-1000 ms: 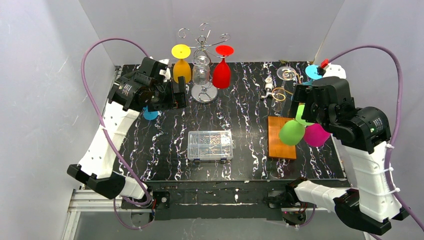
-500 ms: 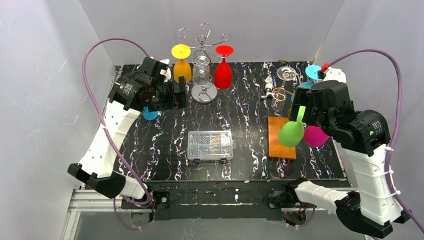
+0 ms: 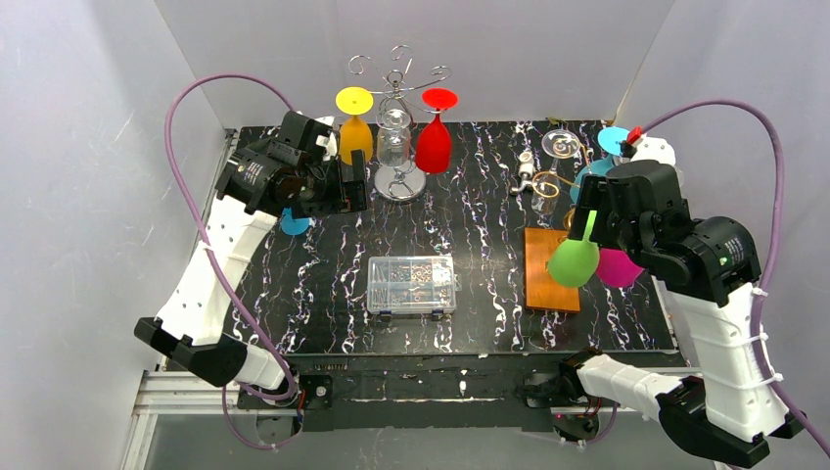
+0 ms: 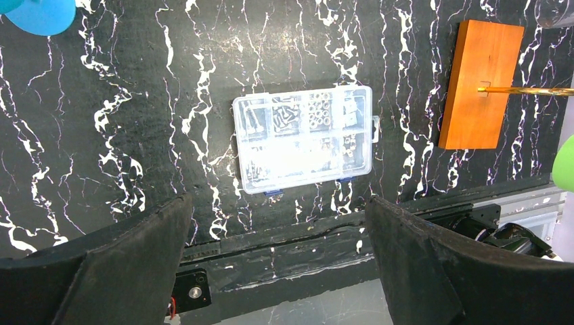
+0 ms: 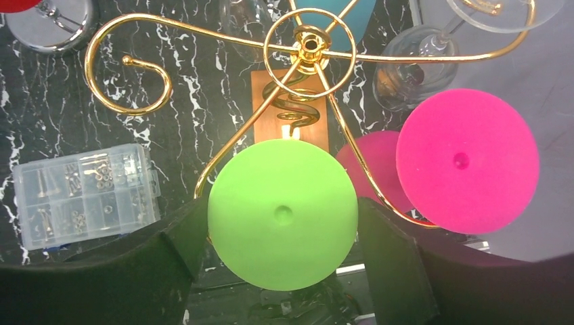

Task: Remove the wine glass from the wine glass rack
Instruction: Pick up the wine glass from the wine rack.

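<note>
Under L pincer lies a black table w/ white marble veins, boxed in by plain pale grey walls on 3 sides. L pincer hangs released, jaws wide, nothing betw. them. Straight below it sits a clear parts box; its contents are too small to tell. Beside it, toward the back wall, stands a chrome rack w/ 3 glasses hung foot-up: yellow, clear, red.

R pincer sits at the gold rack, which stands on a wood base. The green wine glass is on that rack, hanging foot-up, its round foot betw. the 2 fingers. Fingers flank the foot closely on both sides; can't tell if they press on it or just bracket it. Just beside R pincer hangs a pink glass, on the same rack.

Hidden / unclear:
- From above, the green foot is covered by R pincer.
- In R wrist view the green foot hides its own stem & bowl.
- A blue glass is mostly under L arm.
- Clear glasses beyond R pincer blur into the table & are cut by the frame edge.
</note>
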